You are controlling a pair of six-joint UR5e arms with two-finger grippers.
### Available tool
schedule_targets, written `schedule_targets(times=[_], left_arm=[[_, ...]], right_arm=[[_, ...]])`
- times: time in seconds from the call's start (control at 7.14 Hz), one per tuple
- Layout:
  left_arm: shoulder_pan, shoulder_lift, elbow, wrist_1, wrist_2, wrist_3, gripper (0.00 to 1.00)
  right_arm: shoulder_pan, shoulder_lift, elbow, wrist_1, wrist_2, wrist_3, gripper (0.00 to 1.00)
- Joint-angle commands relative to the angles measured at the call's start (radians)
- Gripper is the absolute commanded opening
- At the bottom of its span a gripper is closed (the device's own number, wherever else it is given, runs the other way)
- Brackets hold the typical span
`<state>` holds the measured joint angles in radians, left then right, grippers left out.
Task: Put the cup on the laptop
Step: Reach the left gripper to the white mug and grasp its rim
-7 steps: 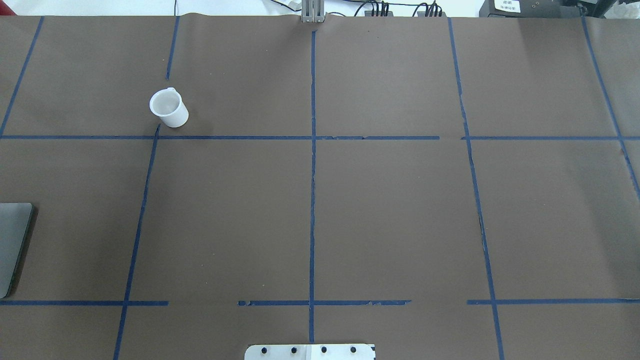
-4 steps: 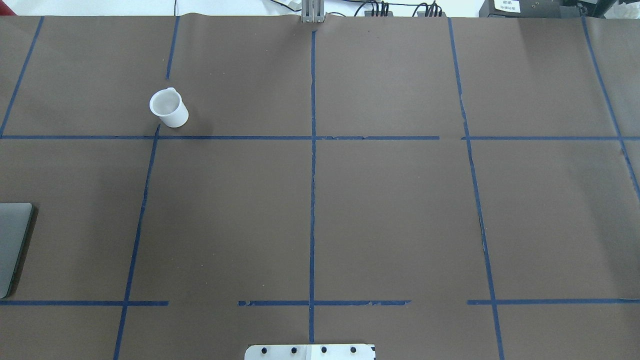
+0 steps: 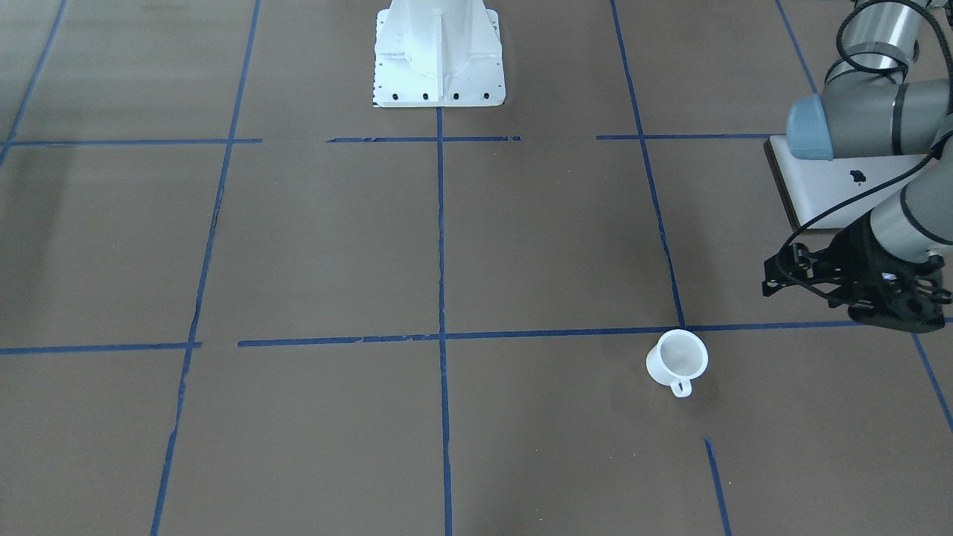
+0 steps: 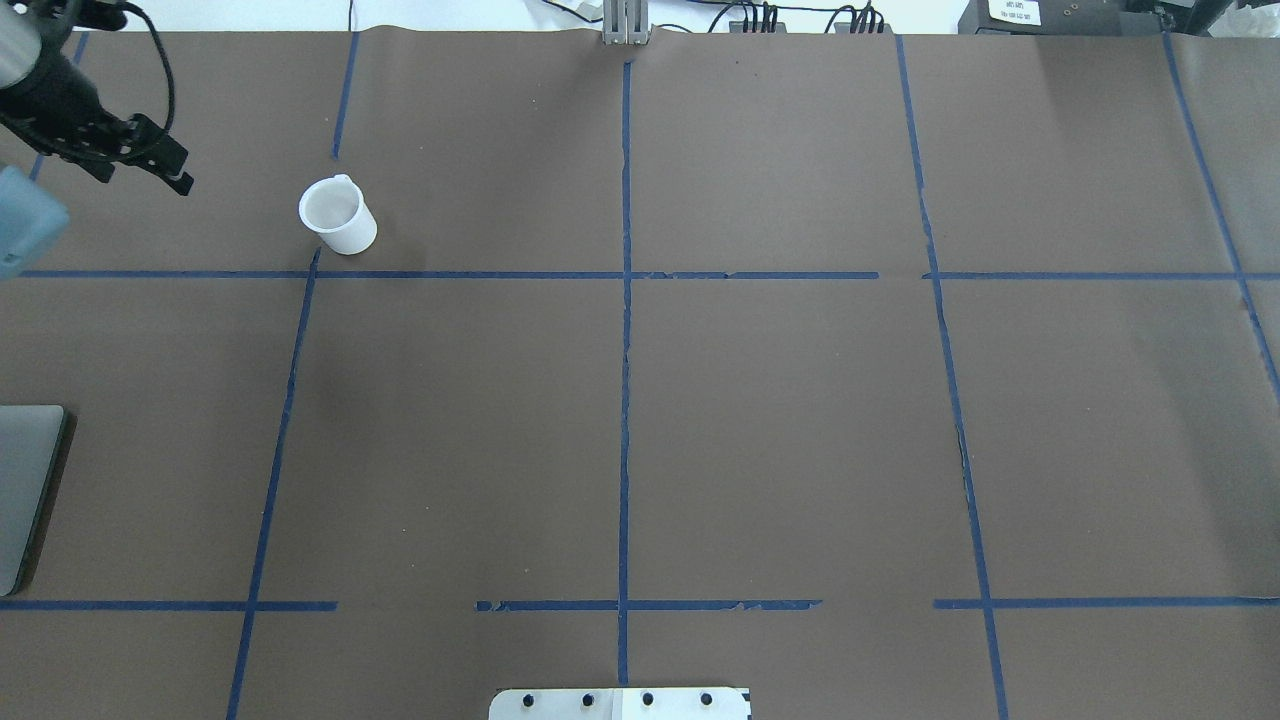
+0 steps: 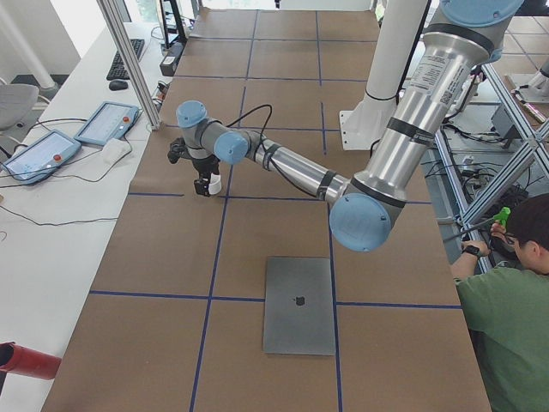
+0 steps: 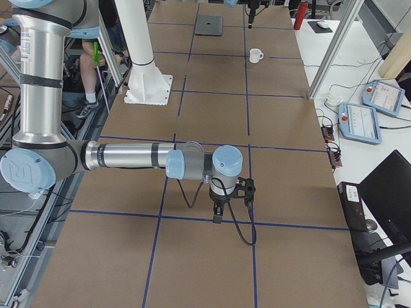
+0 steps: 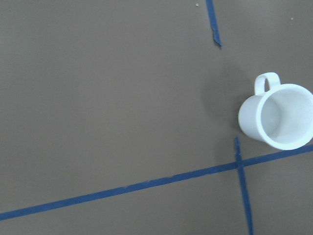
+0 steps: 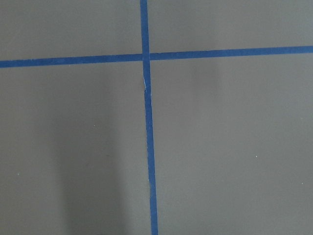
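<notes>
Cup (image 4: 337,215) and laptop (image 5: 298,305) are set well apart on the surface (image 4: 780,430). The cup is stood upright, mouth up, in the upper left of the overhead view, just above a crossing of blue tape (image 4: 625,275). The laptop is laid flat and closed at the left edge, lower down. Its lid is thus offered as a level landing place, and the cup's rim and walls are left free to be gripped from above.

The left gripper (image 5: 202,189) is hung over the surface, pointed down, just left of the cup in the overhead view, and is judged to be lined up for an approach. Nothing is held or touched by it, and its jaws are parted wide. The right gripper (image 6: 217,217) is seen only in the right side view, far from both things, and its jaws are parted wide too.
</notes>
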<state>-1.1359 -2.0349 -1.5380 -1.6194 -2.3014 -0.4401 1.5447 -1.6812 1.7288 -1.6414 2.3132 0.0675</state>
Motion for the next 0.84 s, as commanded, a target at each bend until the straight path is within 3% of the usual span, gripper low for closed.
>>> schedule_targets(times=[0.0,0.42,0.7], left_arm=[[0.027,-0.178,0.173,-0.013,0.034,-0.081,1.0],[0.076,-0.289,0.496,-0.309,0.039,-0.221,1.0],[0.123,-0.292,0.524,-0.335,0.066,-0.235,1.0]], right_arm=[[0.0,0.0,0.0,0.0,0.0,0.0,1.0],[0.0,0.0,0.0,0.0,0.0,0.0,1.0],[0.0,0.0,0.0,0.0,0.0,0.0,1.0]])
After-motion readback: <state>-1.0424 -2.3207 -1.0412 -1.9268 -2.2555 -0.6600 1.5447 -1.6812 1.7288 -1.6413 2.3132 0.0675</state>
